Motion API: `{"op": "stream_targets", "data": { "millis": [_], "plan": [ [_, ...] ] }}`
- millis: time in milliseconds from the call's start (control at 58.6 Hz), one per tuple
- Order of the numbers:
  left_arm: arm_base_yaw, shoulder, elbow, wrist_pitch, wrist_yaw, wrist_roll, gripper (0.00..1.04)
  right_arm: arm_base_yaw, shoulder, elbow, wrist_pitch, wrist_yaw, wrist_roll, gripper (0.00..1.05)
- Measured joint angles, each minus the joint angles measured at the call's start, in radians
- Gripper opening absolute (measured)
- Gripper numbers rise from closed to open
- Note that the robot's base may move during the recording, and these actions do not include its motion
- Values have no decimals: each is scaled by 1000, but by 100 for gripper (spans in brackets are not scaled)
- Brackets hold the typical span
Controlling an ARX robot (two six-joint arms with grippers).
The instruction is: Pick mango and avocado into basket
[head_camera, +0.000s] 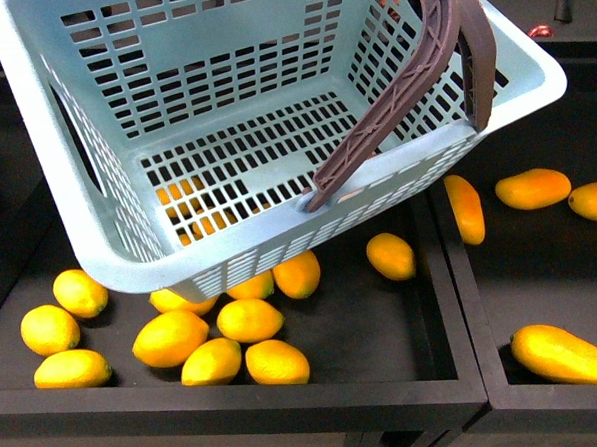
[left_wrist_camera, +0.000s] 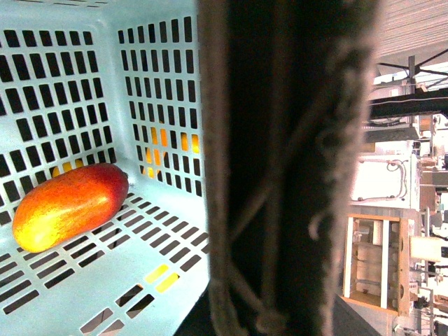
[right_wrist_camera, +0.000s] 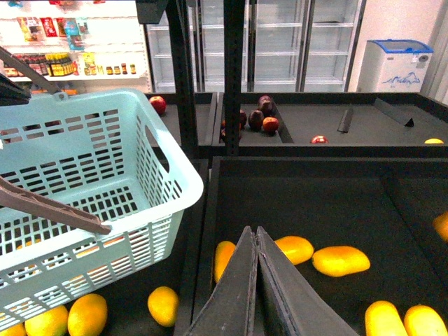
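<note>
The right gripper (right_wrist_camera: 255,231) has its two dark fingers pressed flat together with nothing between them, tips pointing out over the right tray (right_wrist_camera: 308,203). Just past the tips lie three yellow fruits (right_wrist_camera: 341,260). Beyond them the tray floor is bare and dark up to its far wall, the widest open room in view.

Toward the left tray (head_camera: 238,397), the basket (right_wrist_camera: 91,105) hangs tilted, its rounded rim corner close above the black divider (right_wrist_camera: 201,238) between the trays.

Whether the left gripper is clamped or slack I cannot tell. Its wrist view is filled by a blurred dark column with pale cords, probably the basket's handle (head_camera: 475,54) seen very close. Beside that column the mango (left_wrist_camera: 70,206), red shading to yellow, lies on its side on the slotted basket floor, at the foot of a side wall.

In the front view the basket is clear of the trays. Its low near edge sits over the cluster of fruits in the left tray, and its right corner overhangs the divider.
</note>
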State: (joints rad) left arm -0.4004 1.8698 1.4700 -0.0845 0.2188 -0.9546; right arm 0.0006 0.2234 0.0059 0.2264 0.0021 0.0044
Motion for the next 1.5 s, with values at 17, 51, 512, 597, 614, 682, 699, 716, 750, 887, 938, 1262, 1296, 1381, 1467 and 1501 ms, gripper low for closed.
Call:
{"op": "stream_targets", "data": {
  "millis": [17, 51, 512, 597, 614, 682, 699, 716, 750, 887, 938, 1262, 1296, 1381, 1467, 1501],
  "plan": [
    [0, 0, 0, 0, 0, 0, 6, 0, -8, 0, -8, 0, 0, 2],
    [0, 0, 0, 0, 0, 0, 6, 0, -21, 0, -21, 0, 0, 2],
    [0, -1, 0, 0, 0, 1, 6, 0, -218, 0, -225, -3, -2, 3],
    [0, -1, 0, 0, 2, -1, 6, 0, -218, 0, -225, -3, -2, 22],
    [0, -2, 0, 0, 2, -1, 6, 0, -218, 0, -225, -3, -2, 23],
    [0, -2, 0, 0, 0, 1, 6, 0, -218, 0, -225, -3, -2, 36],
    [0, -2, 0, 0, -2, 1, 6, 0, -218, 0, -225, -3, -2, 39],
    [0, -2, 0, 0, -2, 1, 6, 0, -218, 0, -225, -3, -2, 41],
    [0, -2, 0, 0, -2, 1, 6, 0, -218, 0, -225, -3, -2, 48],
    [0, -2, 0, 0, 0, 1, 6, 0, -218, 0, -225, -3, -2, 78],
    [0, -2, 0, 0, 0, 1, 6, 0, -218, 0, -225, -3, -2, 87],
    [-13, -2, 0, 0, 24, -12, 6, 0, -219, 0, -228, 0, -1, 97],
    [-12, -2, 0, 0, 21, -12, 6, 0, -219, 0, -228, 1, -1, 97],
    [-11, -2, 0, 0, 7, -10, 6, 0, -219, 0, -228, 0, -1, 97],
    [-8, -2, 0, 0, 0, -5, 6, 0, -219, 0, -229, 0, -1, 97],
    [-5, -2, 0, 0, -1, -5, 6, 0, -219, 0, -230, 0, -1, 97]
  ]
}}
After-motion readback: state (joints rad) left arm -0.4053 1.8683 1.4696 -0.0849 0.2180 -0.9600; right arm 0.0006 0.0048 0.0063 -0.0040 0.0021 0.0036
